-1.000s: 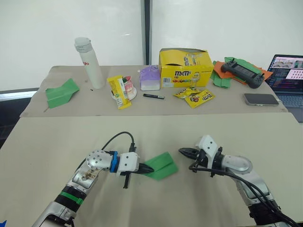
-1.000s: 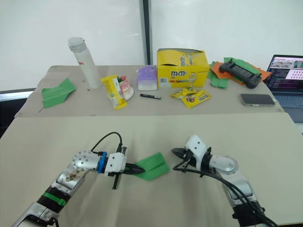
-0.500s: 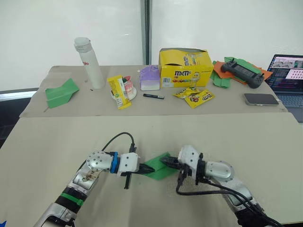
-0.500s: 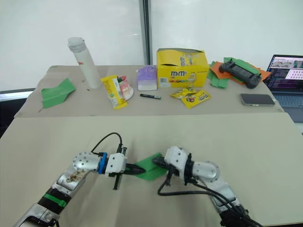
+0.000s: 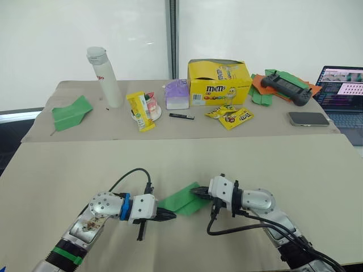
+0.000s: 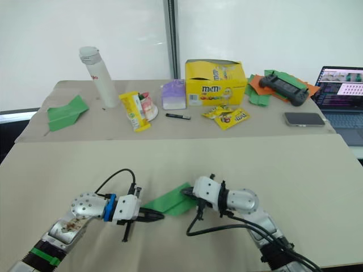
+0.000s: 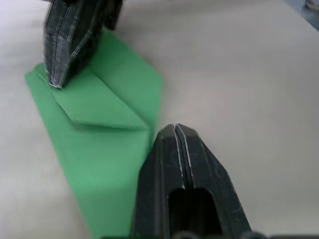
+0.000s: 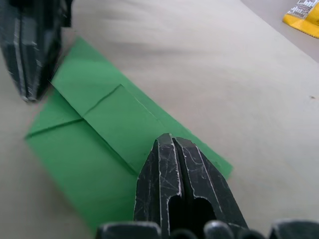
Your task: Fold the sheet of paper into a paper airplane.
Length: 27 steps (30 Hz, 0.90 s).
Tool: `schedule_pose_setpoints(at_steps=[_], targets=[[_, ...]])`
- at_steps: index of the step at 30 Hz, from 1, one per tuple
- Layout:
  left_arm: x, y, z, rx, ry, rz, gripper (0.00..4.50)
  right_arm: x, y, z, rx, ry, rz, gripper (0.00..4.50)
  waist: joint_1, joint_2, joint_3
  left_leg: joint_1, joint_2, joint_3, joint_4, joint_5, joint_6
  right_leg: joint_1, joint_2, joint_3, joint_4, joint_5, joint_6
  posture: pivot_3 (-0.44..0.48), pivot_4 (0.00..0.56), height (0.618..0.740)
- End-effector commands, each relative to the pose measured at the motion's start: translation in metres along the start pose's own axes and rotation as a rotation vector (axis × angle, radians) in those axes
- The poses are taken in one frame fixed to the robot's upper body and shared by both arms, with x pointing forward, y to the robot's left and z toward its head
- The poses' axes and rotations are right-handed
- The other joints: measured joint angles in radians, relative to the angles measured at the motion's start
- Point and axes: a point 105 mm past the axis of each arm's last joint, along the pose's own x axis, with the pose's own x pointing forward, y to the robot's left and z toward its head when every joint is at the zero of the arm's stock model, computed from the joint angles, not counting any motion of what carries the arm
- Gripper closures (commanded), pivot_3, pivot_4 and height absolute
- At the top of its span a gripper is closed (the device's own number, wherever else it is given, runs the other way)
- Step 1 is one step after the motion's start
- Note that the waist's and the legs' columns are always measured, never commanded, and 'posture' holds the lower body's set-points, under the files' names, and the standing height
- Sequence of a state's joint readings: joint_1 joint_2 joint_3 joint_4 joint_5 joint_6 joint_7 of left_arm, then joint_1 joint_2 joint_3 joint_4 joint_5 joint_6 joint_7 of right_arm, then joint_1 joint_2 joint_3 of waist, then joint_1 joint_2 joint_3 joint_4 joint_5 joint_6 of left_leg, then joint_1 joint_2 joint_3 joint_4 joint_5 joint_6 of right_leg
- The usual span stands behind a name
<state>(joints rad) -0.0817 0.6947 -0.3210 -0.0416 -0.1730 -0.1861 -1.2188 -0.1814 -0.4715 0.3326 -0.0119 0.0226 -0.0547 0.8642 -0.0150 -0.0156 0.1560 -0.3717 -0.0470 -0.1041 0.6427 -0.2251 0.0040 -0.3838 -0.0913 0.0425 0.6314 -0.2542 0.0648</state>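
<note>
The sheet of paper [image 5: 180,202] is a bright green creased wedge lying flat on the beige table [image 5: 74,170], with folded flaps showing on its top face [image 8: 99,134]. My left gripper [image 5: 173,215] is shut, and its tip rests on the table at the paper's near edge [image 7: 175,130]. From the other side my right gripper [image 5: 195,192] is shut too, its tip pressing down on the paper's top face [image 8: 172,140]. The two tips point at each other across the paper.
On the far table stand a white bottle [image 5: 104,76], a yellow M&M box [image 5: 220,81], snack packets [image 5: 231,116], a purple box [image 5: 177,93] and a black pen [image 5: 183,116]. A separate green paper plane [image 5: 71,111] lies far left. Controller [image 5: 286,88], phone [image 5: 309,118] and laptop [image 5: 343,88] sit far right.
My right gripper has swung left from open table onto the paper. The left gripper has drawn back to the left, and the paper now lies longer and flatter between the two tips.
</note>
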Motion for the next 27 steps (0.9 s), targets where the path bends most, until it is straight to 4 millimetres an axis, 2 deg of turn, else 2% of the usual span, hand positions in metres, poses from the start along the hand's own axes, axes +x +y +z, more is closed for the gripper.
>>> schedule_pose_setpoints(at_steps=[1, 4, 6, 9, 11, 13, 14, 17, 23, 24, 27], targets=[[-0.009, -0.014, -0.022, -0.026, 0.105, -0.039, 4.50, -0.002, 0.000, -0.021, 0.040, 0.078, -0.013, 4.47, 0.000, -0.001, 0.000, 0.000, 0.001, 0.000, 0.000, 0.000, 0.000, 0.000, 0.001, 0.000, 0.000, 0.000, 0.000, 0.000, 0.150, 0.740], [-0.014, -0.011, -0.014, -0.048, 0.065, -0.009, 4.50, -0.002, 0.000, -0.020, 0.048, 0.067, -0.013, 4.47, -0.003, 0.000, -0.001, 0.000, 0.002, 0.001, -0.001, 0.000, 0.000, -0.001, 0.002, 0.000, 0.000, 0.000, -0.002, 0.000, 0.150, 0.740], [-0.022, 0.000, 0.001, -0.101, -0.023, 0.067, 4.50, -0.003, -0.003, -0.013, 0.057, 0.034, -0.026, 4.47, -0.004, 0.000, -0.001, 0.000, 0.003, 0.001, -0.002, 0.000, 0.000, -0.001, 0.002, 0.000, 0.000, 0.004, -0.007, 0.000, 0.150, 0.740], [-0.030, 0.008, 0.016, -0.144, -0.088, 0.115, 4.50, -0.006, -0.008, -0.001, 0.062, -0.024, -0.034, 4.47, -0.001, -0.001, 0.001, -0.003, 0.003, 0.001, -0.002, 0.000, 0.000, -0.002, 0.002, 0.000, 0.002, 0.004, -0.007, 0.000, 0.150, 0.740], [-0.038, 0.013, 0.026, -0.168, -0.114, 0.141, 4.50, -0.011, -0.014, 0.022, 0.089, -0.126, -0.038, 4.47, 0.004, -0.001, 0.002, -0.003, 0.003, 0.001, -0.001, 0.000, 0.000, -0.003, 0.002, 0.000, 0.001, 0.004, -0.007, 0.000, 0.150, 0.740], [-0.062, 0.024, 0.038, -0.212, -0.121, 0.234, 4.50, -0.034, -0.036, 0.066, 0.126, -0.295, -0.079, 4.47, 0.002, 0.000, 0.006, -0.008, 0.003, 0.001, 0.001, 0.000, 0.000, -0.004, 0.001, 0.000, 0.002, 0.004, -0.008, 0.000, 0.150, 0.740], [-0.072, 0.028, 0.042, -0.225, -0.118, 0.275, 4.50, -0.046, -0.042, 0.077, 0.114, -0.323, -0.088, 4.47, 0.001, 0.000, 0.008, -0.011, 0.003, 0.001, 0.001, 0.000, 0.000, -0.007, 0.002, 0.000, 0.002, 0.005, -0.008, 0.000, 0.150, 0.740], [-0.084, 0.032, 0.048, -0.258, -0.119, 0.326, 4.50, -0.059, -0.043, 0.078, 0.061, -0.266, -0.058, 4.47, 0.001, 0.000, 0.009, -0.016, 0.003, 0.001, 0.002, 0.000, 0.000, -0.013, 0.001, 0.000, 0.005, 0.006, -0.009, 0.000, 0.150, 0.740], [-0.083, 0.034, 0.052, -0.286, -0.125, 0.366, 4.50, -0.061, -0.027, 0.065, 0.009, -0.175, 0.069, 2.60, 0.000, 0.000, 0.009, -0.018, 0.003, 0.002, -0.002, 0.000, -0.001, -0.016, 0.002, 0.000, 0.003, 0.005, -0.009, 0.000, 0.150, 0.740], [-0.082, 0.034, 0.052, -0.301, -0.137, 0.366, 3.99, -0.060, -0.024, 0.061, -0.022, -0.150, 0.087, 2.30, -0.001, -0.001, 0.009, -0.018, 0.003, 0.002, -0.001, 0.000, -0.001, -0.016, 0.002, 0.000, 0.003, 0.005, -0.009, 0.000, 0.150, 0.740], [-0.078, 0.030, 0.053, -0.318, -0.138, 0.369, 3.04, -0.055, -0.019, 0.050, -0.115, -0.096, 0.142, 1.20, -0.001, -0.001, 0.009, -0.018, 0.003, 0.004, 0.000, 0.000, -0.001, -0.015, 0.001, 0.000, 0.003, 0.006, -0.010, 0.000, 0.150, 0.740]])
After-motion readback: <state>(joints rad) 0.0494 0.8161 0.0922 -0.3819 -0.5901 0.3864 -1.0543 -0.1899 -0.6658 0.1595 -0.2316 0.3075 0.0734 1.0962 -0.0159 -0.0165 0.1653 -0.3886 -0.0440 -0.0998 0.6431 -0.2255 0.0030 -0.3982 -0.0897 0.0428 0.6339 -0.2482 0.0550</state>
